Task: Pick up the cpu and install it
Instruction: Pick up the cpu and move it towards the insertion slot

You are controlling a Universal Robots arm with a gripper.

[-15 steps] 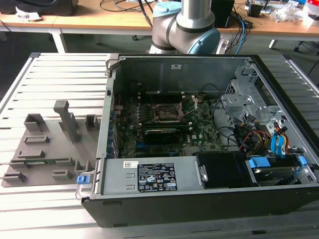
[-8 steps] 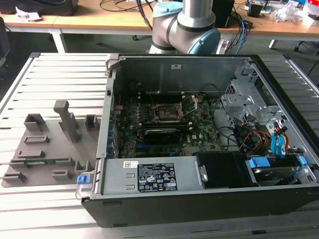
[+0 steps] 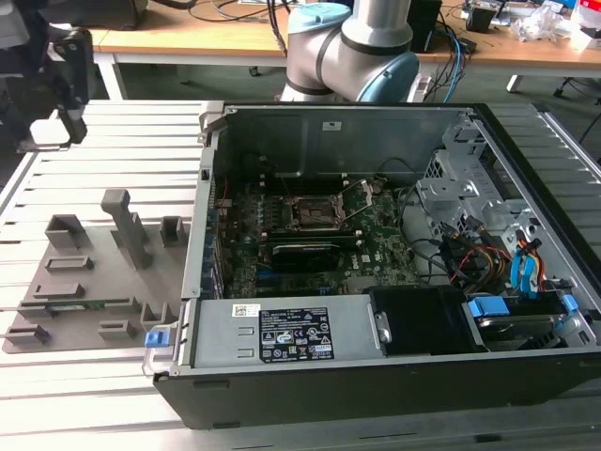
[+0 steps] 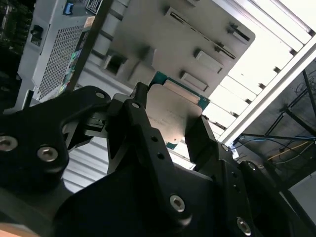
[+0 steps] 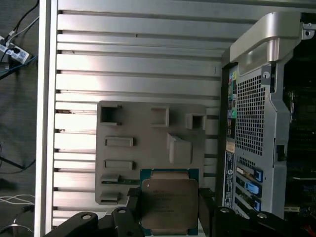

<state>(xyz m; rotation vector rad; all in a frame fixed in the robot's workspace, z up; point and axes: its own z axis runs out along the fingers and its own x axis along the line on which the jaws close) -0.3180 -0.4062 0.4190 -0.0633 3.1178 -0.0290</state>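
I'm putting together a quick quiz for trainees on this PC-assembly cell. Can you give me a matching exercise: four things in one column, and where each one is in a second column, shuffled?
Things:
1. cpu
2. CPU socket
3. memory stick
4. grey fixture tray

Places:
A. on the slatted table, at the exterior view's left of the computer case
B. held in the claw
C. lying in a slot of the fixture tray
D. on the motherboard, inside the case

Pairs: 1-B, 2-D, 3-C, 4-A
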